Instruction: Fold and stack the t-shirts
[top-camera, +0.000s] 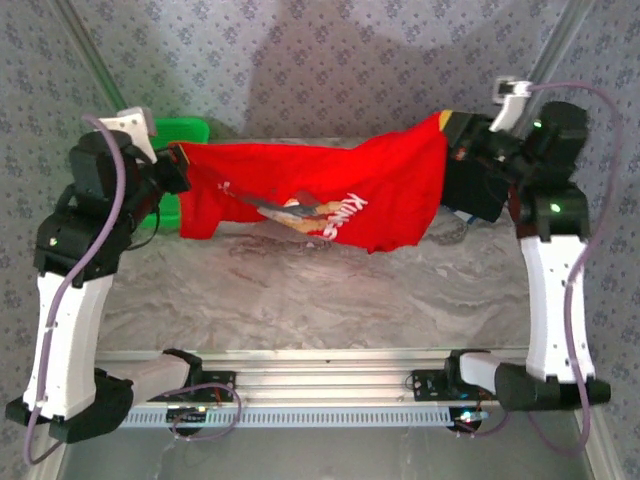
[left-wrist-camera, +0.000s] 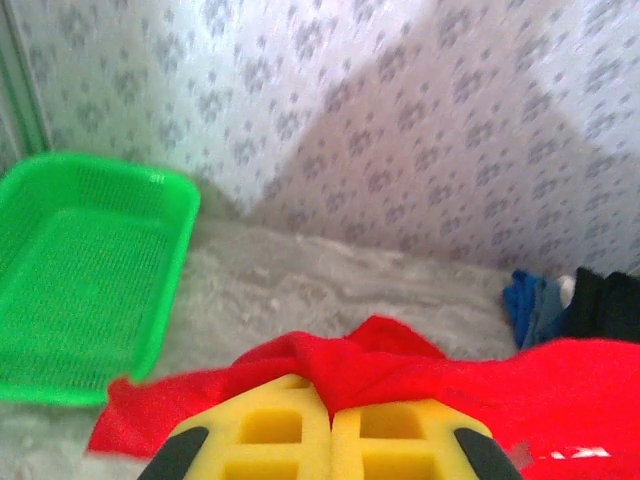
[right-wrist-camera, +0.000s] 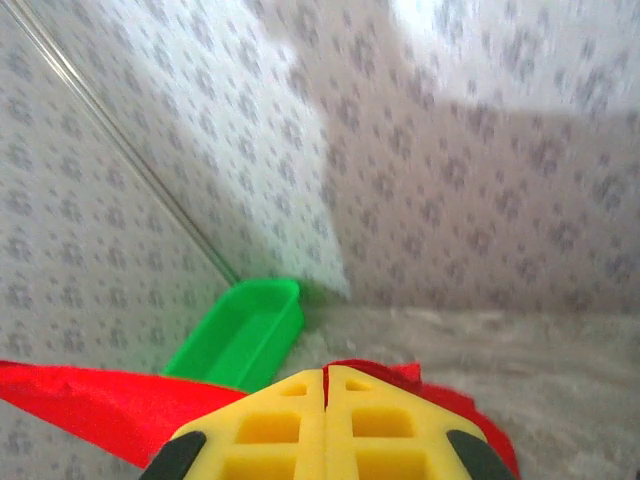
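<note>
A bright red t-shirt hangs stretched in the air across the back of the table, its white-and-orange print facing the camera. My left gripper is shut on the shirt's left top corner. In the left wrist view red cloth bunches out from between the closed yellow fingers. My right gripper is shut on the right top corner, and red cloth trails from its closed fingers. A folded blue tee and a black one lie on the table at the far right.
A green mesh basket sits at the back left corner against the patterned wall; it shows too as the basket under the left wrist. The marble table lies bare in front of the hanging shirt.
</note>
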